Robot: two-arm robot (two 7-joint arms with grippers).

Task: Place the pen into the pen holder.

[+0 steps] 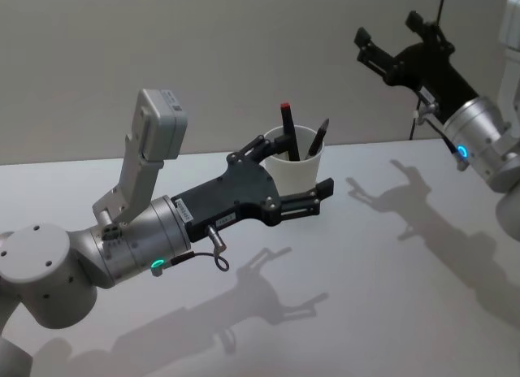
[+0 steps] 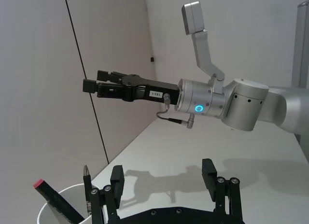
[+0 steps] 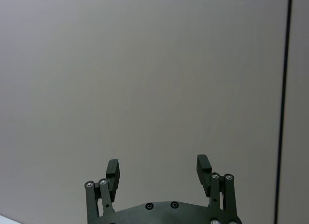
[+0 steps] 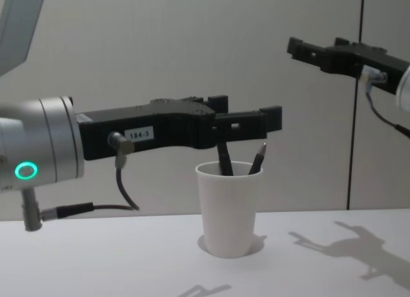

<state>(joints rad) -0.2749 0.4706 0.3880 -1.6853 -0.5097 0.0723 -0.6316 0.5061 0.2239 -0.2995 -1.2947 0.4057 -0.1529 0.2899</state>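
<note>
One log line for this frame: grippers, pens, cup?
left gripper: open, beside pen holder | right gripper: open, raised | pens: two in holder

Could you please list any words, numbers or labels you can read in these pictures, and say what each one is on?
"184-3": a small white sticker on the side of the left gripper, read in the chest view.
A similar white sticker on the right gripper: too small to read.
A small label on the camera housing above the left wrist: too blurred to read.
The white paper cup and the pens in it: no readable text.
</note>
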